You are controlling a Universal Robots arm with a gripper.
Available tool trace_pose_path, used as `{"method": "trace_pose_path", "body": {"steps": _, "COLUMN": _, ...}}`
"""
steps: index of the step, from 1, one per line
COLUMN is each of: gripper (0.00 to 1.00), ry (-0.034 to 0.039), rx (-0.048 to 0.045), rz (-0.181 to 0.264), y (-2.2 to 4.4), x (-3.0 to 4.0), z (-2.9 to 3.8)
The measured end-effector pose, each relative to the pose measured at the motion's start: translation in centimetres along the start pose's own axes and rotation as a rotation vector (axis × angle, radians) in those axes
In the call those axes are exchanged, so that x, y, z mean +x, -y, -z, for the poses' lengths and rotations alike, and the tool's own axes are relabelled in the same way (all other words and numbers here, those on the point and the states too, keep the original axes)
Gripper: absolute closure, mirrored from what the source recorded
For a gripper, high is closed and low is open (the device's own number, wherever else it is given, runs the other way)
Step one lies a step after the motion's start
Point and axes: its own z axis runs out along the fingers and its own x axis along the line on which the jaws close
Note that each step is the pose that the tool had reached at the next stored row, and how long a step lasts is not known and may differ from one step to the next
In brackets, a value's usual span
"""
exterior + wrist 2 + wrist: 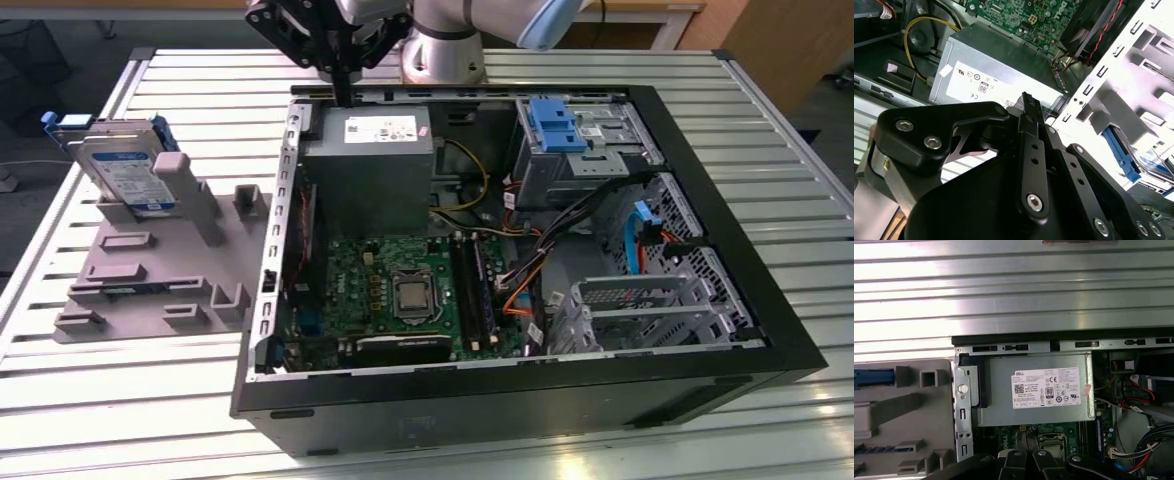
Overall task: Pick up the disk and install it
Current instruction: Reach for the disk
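Claw (344, 95) clenched empty above computer case (747, 300) rear edge; disk (124, 168) upright in grey stand (147, 275), well apart.

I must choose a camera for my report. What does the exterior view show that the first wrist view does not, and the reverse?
Exterior view adds: the whole disk, leaning upright in the grey fixture, apart from the gripper, which hangs with shut fingers above the computer case beside the power supply; also the blue bracket on the drive cage. First wrist view adds: a close, straight-on look at the white sticker. Both share: the power supply, the fixture, the motherboard and the slatted table.
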Motion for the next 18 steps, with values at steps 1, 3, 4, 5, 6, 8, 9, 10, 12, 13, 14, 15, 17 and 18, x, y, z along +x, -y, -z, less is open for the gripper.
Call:
{"method": "trace_pose_path", "body": {"steps": 1, "gripper": 0.89, "ry": 0.0000, "rx": 0.0000, "rz": 0.000, "y": 0.00, "x": 0.02, "z": 0.00}}
{"method": "trace_pose_path", "body": {"steps": 3, "gripper": 0.89, "ry": 0.0000, "rx": 0.0000, "rz": 0.000, "y": 0.00, "x": 0.07, "z": 0.00}}
{"method": "trace_pose_path", "body": {"steps": 4, "gripper": 0.89, "ry": 0.0000, "rx": 0.0000, "rz": 0.000, "y": 0.00, "x": 0.09, "z": 0.00}}
{"method": "trace_pose_path", "body": {"steps": 5, "gripper": 0.89, "ry": 0.0000, "rx": 0.0000, "rz": 0.000, "y": 0.00, "x": 0.11, "z": 0.00}}
{"method": "trace_pose_path", "body": {"steps": 6, "gripper": 0.89, "ry": 0.0000, "rx": 0.0000, "rz": 0.000, "y": 0.01, "x": 0.14, "z": 0.00}}
{"method": "trace_pose_path", "body": {"steps": 8, "gripper": 0.89, "ry": -0.0001, "rx": 0.0001, "rz": 0.000, "y": 0.01, "x": 0.19, "z": 0.00}}
{"method": "trace_pose_path", "body": {"steps": 9, "gripper": 0.89, "ry": -0.0001, "rx": 0.0001, "rz": 0.000, "y": 0.01, "x": 0.21, "z": 0.00}}
{"method": "trace_pose_path", "body": {"steps": 10, "gripper": 0.89, "ry": -0.0001, "rx": 0.0001, "rz": 0.000, "y": 0.01, "x": 0.24, "z": 0.00}}
{"method": "trace_pose_path", "body": {"steps": 12, "gripper": 0.89, "ry": 0.0000, "rx": 0.0001, "rz": 0.000, "y": 0.00, "x": 0.29, "z": 0.00}}
{"method": "trace_pose_path", "body": {"steps": 13, "gripper": 0.89, "ry": -0.0001, "rx": 0.0001, "rz": 0.000, "y": 0.00, "x": 0.31, "z": 0.00}}
{"method": "trace_pose_path", "body": {"steps": 14, "gripper": 0.89, "ry": 0.0000, "rx": 0.0000, "rz": 0.000, "y": 0.00, "x": 0.34, "z": -0.01}}
{"method": "trace_pose_path", "body": {"steps": 15, "gripper": 0.89, "ry": 0.0000, "rx": 0.0000, "rz": 0.000, "y": 0.00, "x": 0.37, "z": -0.01}}
{"method": "trace_pose_path", "body": {"steps": 17, "gripper": 0.89, "ry": 0.0000, "rx": 0.0000, "rz": 0.000, "y": 0.00, "x": 0.41, "z": -0.01}}
{"method": "trace_pose_path", "body": {"steps": 18, "gripper": 0.89, "ry": 0.0000, "rx": 0.0001, "rz": 0.000, "y": -0.01, "x": 0.44, "z": -0.01}}
